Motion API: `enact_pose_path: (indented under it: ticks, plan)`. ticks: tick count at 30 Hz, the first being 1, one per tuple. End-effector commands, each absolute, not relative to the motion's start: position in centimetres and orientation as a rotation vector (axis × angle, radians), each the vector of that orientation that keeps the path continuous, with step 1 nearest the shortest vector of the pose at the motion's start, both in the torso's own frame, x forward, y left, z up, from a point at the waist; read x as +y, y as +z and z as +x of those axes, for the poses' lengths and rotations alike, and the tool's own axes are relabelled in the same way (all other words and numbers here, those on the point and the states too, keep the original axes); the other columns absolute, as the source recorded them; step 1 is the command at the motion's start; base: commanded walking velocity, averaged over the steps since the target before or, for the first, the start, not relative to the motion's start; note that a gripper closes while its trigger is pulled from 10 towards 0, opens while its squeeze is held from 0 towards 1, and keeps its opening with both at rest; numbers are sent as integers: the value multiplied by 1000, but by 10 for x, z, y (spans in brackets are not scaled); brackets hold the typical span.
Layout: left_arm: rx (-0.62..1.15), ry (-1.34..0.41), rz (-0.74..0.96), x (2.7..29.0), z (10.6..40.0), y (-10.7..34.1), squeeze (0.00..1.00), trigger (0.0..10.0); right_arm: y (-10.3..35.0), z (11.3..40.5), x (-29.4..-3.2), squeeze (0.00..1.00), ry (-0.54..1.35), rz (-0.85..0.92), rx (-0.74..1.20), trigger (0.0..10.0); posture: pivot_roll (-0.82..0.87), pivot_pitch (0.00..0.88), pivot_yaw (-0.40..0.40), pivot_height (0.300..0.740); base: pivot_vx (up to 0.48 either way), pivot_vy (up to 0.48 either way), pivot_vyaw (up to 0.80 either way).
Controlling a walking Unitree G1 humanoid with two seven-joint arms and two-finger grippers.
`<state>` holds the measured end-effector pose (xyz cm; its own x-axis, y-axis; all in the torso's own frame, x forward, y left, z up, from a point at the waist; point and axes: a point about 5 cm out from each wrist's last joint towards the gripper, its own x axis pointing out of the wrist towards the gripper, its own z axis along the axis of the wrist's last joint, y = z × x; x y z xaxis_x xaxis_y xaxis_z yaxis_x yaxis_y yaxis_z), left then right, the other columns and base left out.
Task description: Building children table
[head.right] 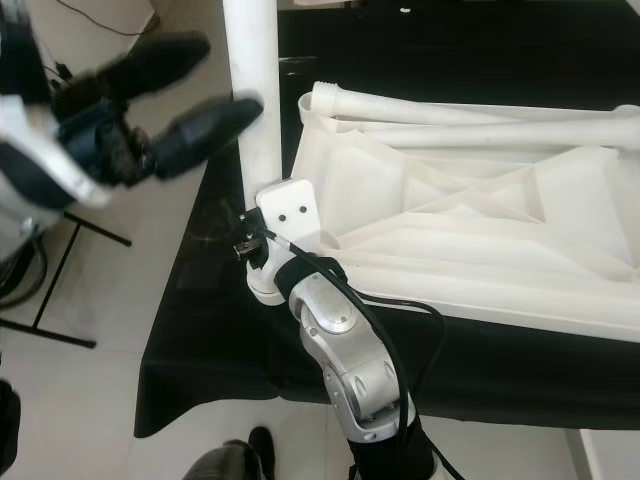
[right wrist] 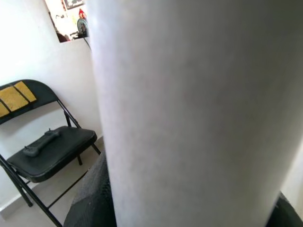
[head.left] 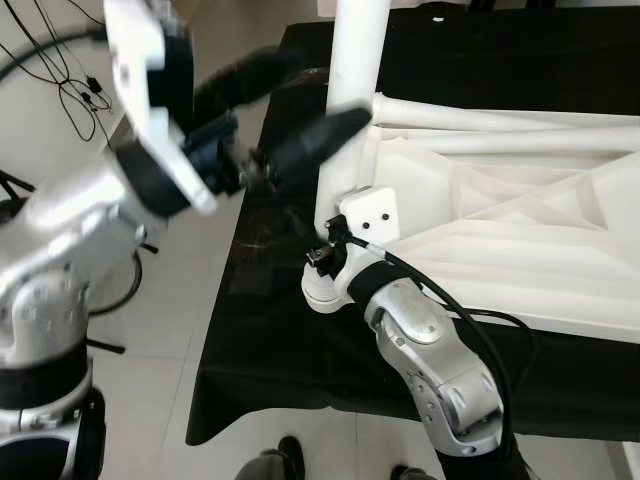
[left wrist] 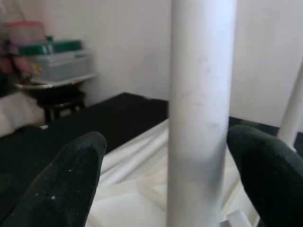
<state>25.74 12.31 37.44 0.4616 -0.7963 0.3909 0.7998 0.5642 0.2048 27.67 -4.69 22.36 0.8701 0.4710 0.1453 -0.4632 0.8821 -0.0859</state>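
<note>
A black cloth (head.left: 260, 330) covers a table that fills the centre and right of the head views. On it lies the white plastic tabletop (head.left: 520, 220), flipped underside up, its ribs and braces showing, filling the right half of the frame. Two loose white legs lie along its far edge, at the upper right.

A white table leg (head.left: 355, 90) stands upright at the tabletop's near left corner, rising out of the top of the frame just left of centre.

The right arm (head.left: 440, 370) comes up from the lower centre. Its gripper (head.left: 335, 235) is at the foot of the upright leg; the right wrist view has the leg pressed close between dark finger pads (right wrist: 90, 198), so the fingers look clamped around the leg.

The left gripper (head.left: 275, 110) sits in the upper left of the frame, blurred. Its two black fingers (head.left: 310, 140) are spread apart, still short of the leg's upper part. In the left wrist view the leg stands ahead of the fingers (left wrist: 71, 179), not touching.

Pale tiled floor (head.left: 170, 340) fills the left edge. A black folding chair (right wrist: 47, 151) stands by a white wall.
</note>
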Motion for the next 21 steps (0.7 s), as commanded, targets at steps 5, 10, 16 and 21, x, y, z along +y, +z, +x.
enact_pose_path:
  ticks: [5,10,16,21]
  plan:
    - [-365,-950,-45,127,278,374,0,10000,186,283,-51,0,471,-101,4,10000,41,265,124,740,0,0,0]
    - [-269,-1052,-97,122,287,374,0,10000,195,280,-38,0,585,-195,-90,10000,36,258,133,740,0,0,0]
    - [-186,-1131,-23,119,283,368,0,10000,201,285,-31,0,647,-260,-146,10000,31,243,132,740,0,0,0]
    - [-173,-1126,64,122,278,367,0,10000,205,291,-27,0,686,-300,-175,10000,30,236,132,740,0,0,0]
